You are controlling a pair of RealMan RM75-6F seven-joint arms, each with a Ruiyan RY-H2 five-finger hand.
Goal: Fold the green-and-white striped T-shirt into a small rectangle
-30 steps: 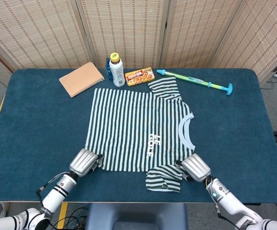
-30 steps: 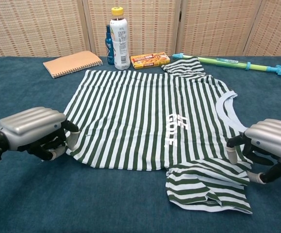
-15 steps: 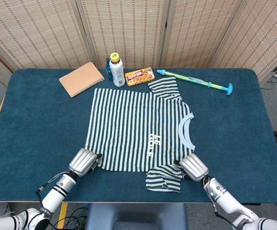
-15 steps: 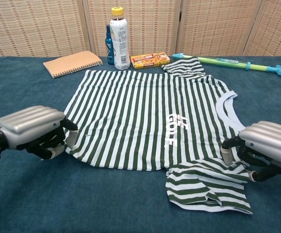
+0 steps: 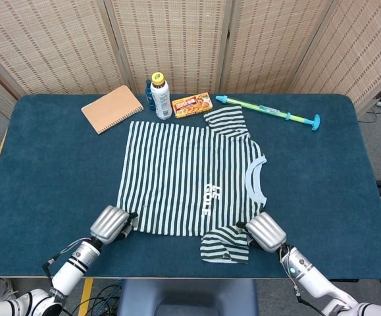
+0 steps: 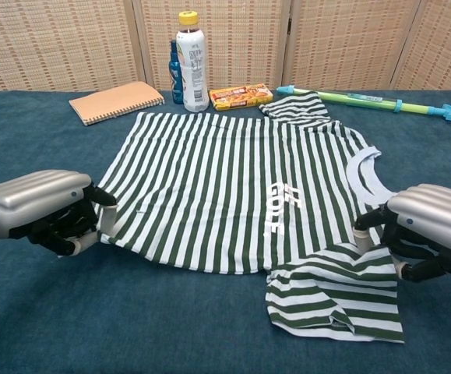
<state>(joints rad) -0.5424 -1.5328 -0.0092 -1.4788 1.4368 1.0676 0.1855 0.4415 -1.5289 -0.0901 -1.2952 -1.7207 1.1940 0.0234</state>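
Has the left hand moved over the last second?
Yes. The left hand has risen slightly.

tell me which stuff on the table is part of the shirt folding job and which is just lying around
Part of the job:
striped T-shirt, spread flat
left hand, at the shirt's near hem corner
right hand, at the near sleeve

Just lying about, along the far edge:
notebook
bottle
snack box
green and blue plastic pump toy

T-shirt point(image 5: 190, 176) — green-and-white stripes.
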